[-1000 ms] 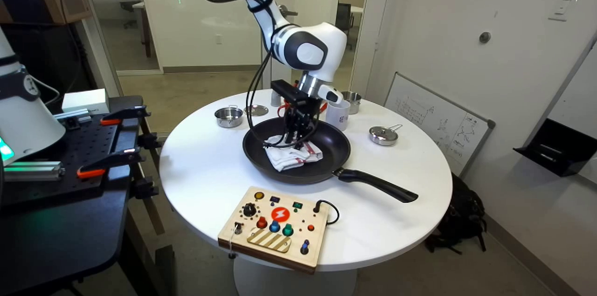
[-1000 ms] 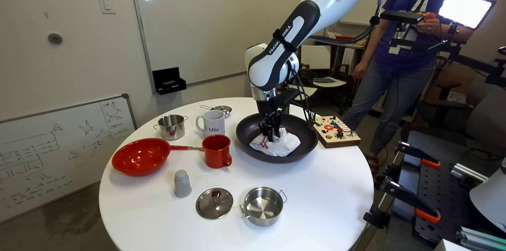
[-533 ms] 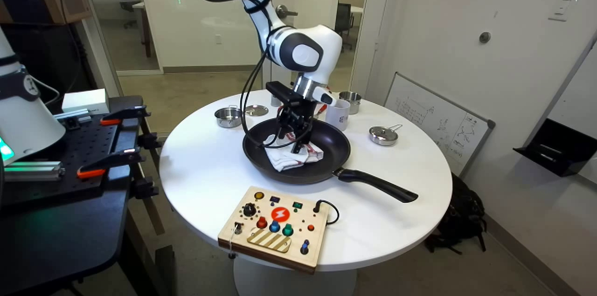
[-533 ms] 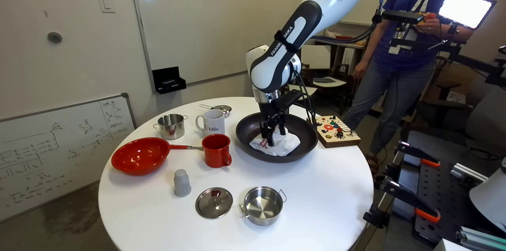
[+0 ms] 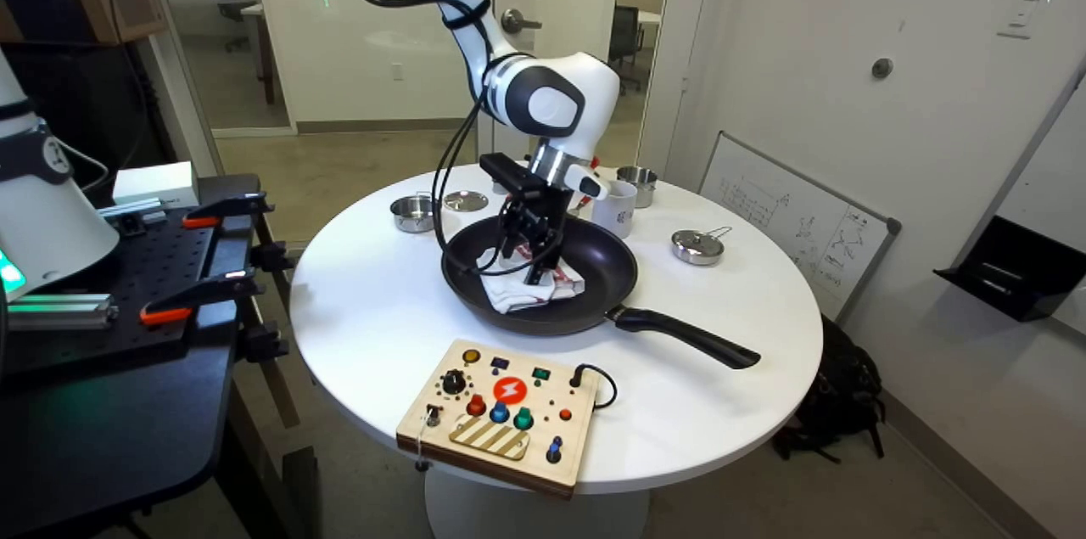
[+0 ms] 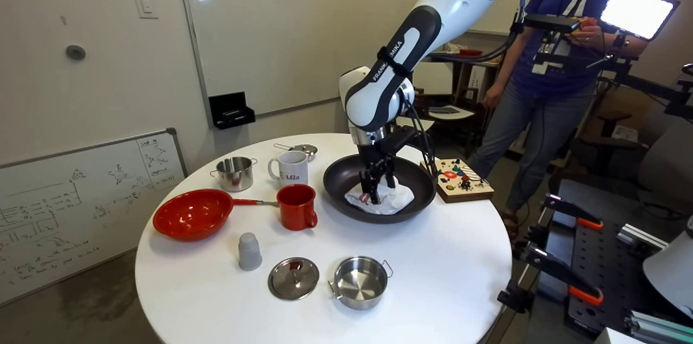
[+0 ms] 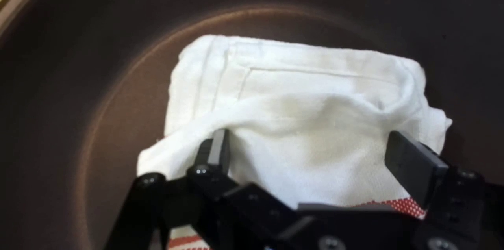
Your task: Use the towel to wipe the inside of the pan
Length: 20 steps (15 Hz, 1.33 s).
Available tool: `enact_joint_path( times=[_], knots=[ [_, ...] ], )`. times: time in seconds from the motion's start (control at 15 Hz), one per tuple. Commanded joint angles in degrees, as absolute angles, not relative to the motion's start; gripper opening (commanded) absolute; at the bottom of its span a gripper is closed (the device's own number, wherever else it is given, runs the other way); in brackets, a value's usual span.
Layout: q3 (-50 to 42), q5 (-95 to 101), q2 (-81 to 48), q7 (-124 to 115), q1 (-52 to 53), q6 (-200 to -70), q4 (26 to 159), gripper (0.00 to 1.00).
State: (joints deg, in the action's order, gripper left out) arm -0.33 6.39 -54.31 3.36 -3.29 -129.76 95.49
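Contents of the round white counter (image 6: 433, 273) and surroundings, left to right in an exterior view. Red skillet (image 6: 189, 216): far left of the counter, handle to the right. Two-handled steel pot (image 6: 235, 175): left of centre, to the skillet's upper right. Grey cup (image 6: 249, 253): lower left, tapered, narrower end up. White mug (image 6: 293, 167): near the middle of the frame, lettered "Mila", handle to the left. Steel lid (image 6: 293, 279): lower middle, lying flat, knob up. Red mug (image 6: 295, 209): below the white mug, upright, handle to the lower right. Small steel vessel (image 6: 306, 151) with wire handle: upper middle, by the counter's far edge. Second steel pot (image 6: 361, 283): lower middle, upright, right of the lid. Black pan (image 6: 341, 184): right of the red mug, set flat; its long handle (image 5: 687, 338), seen in an exterior view, runs to the lower right of that frame. Towel (image 6: 400, 200): white with red striping, folded, lying inside the black pan; in the wrist view, dark pan floor shows around it. Claw (image 7: 309, 139): directly over the towel, jaws spread wide, fingers (image 7: 411, 169) well apart with a raised fold of cloth between them; whether the tips press on it cannot be told. Wooden box (image 6: 460, 179) with knobs and switches: right of the black pan, near it. Person (image 6: 541, 92): right of frame, standing, blue shirt and jeans. Lit lamp panel (image 6: 639, 12): upper right.
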Motion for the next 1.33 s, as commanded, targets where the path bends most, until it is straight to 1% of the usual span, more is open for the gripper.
enact_joint_path(
  times=[0.0, 0.07, 0.13, 0.2, 0.27, 0.33, 0.4, 0.53, 0.67, 0.87, 0.93, 1.07, 1.13, 1.27],
  knots=[
    [-1.0, 6.1, -54.5, 3.5, -2.6, -130.0, 96.1, 1.00],
    [-1.0, 6.1, -54.6, 3.5, -2.6, -130.1, 96.1, 1.00],
    [-1.0, 6.1, -54.7, 3.4, -2.5, -130.0, 96.1, 0.95],
    [-1.0, 6.1, -54.8, 3.5, -2.6, -130.1, 96.1, 0.72],
    [-1.0, 6.1, -55.0, 3.7, -2.7, -129.7, 95.7, 0.71],
    [-1.0, 6.1, -55.2, 3.7, -2.8, -129.5, 95.4, 0.68],
    [-1.1, 6.1, -55.2, 3.8, -2.8, -129.5, 95.4, 0.61],
    [-1.1, 6.1, -55.4, 3.9, -2.9, -129.2, 95.0, 0.45],
    [-1.2, 6.0, -55.4, 4.0, -3.0, -129.0, 94.7, 0.32],
    [-1.3, 6.0, -55.3, 4.2, -3.3, -128.9, 94.6, 0.09],
    [-1.3, 6.0, -55.4, 4.3, -3.3, -128.8, 94.5, 0.03],
    [-1.2, 5.9, -55.7, 4.6, -3.5, -128.9, 94.2, 0.00],
    [-1.0, 5.8, -55.8, 4.9, -3.7, -129.1, 94.1, 0.02],
    [-0.8, 5.7, -56.1, 5.3, -3.8, -129.4, 93.0, 0.04]
  ],
)
